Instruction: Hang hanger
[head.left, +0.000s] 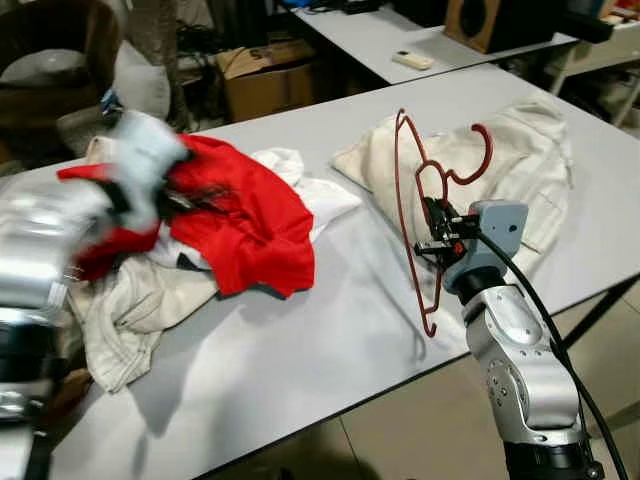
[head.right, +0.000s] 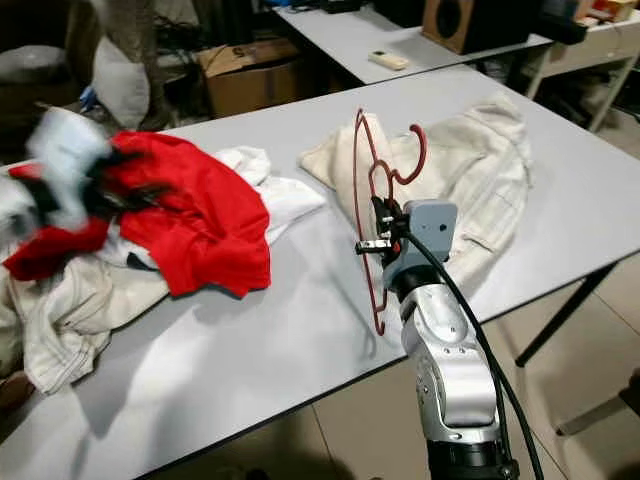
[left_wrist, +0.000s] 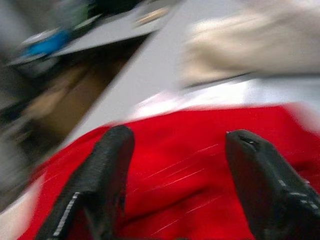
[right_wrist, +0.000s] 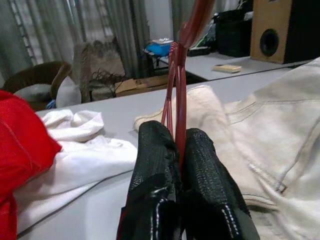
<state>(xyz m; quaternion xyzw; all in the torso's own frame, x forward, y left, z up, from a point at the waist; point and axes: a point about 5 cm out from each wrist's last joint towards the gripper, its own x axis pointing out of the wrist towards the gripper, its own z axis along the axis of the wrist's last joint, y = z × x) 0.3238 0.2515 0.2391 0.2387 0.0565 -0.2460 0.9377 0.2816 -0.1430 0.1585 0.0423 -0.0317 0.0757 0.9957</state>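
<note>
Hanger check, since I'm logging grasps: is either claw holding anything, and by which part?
The right claw is shut on the red hanger, pinching its wire body below the hook. The left claw is open over the red shirt, gripping nothing.

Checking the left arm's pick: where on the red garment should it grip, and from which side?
Judging by its pose, grip the raised bunched fold of the red garment, coming in nearly level from the left. It lies heaped on other clothes, and the left gripper hovers open over it.

Even, bright indoor lighting; soft shadows on the grey table (head.left: 330, 330). Left arm (head.left: 60, 250) heavily motion-blurred in both eye views; left wrist view smeared throughout. Right wrist view sharp, background slightly soft
</note>
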